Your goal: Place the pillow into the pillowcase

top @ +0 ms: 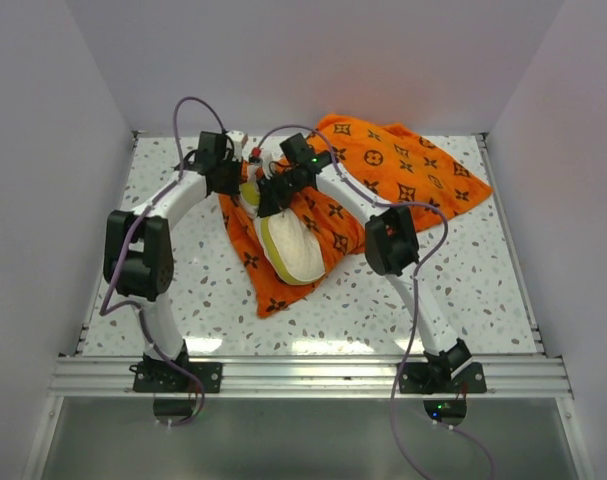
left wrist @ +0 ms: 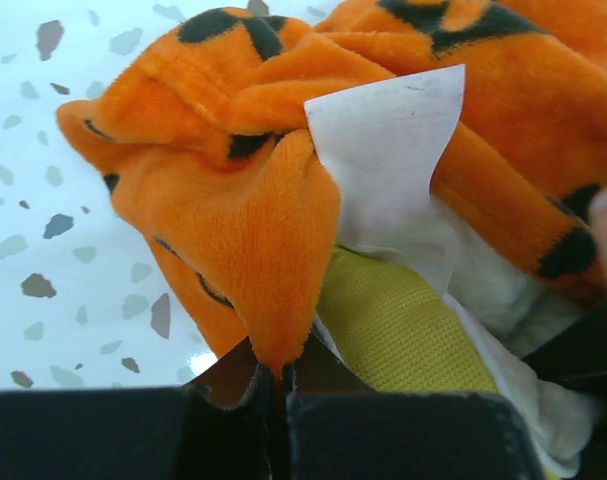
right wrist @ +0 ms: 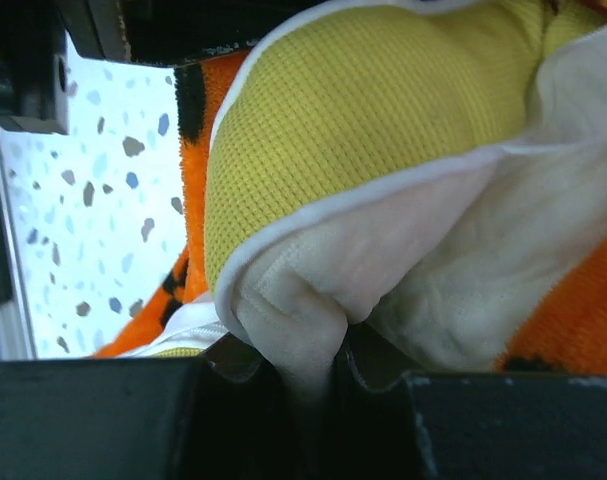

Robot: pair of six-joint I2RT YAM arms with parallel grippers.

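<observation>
The orange pillowcase [top: 403, 165] with dark brown motifs lies crumpled across the table's middle and back right. The cream-white pillow [top: 291, 250] with its yellow band sticks out of the case toward the front. My left gripper [top: 245, 170] is shut on a fold of the pillowcase [left wrist: 253, 220], pinched between its jaws; a white label [left wrist: 383, 150] and the pillow's yellow band [left wrist: 403, 320] show beside it. My right gripper [top: 268, 200] is shut on a fold of the pillow's cream fabric [right wrist: 303, 320], under its yellow band [right wrist: 363, 130].
The speckled white tabletop [top: 183, 290] is walled by white panels at the left, back and right. A metal rail [top: 303, 375] runs along the near edge by the arm bases. Purple cables loop over both arms.
</observation>
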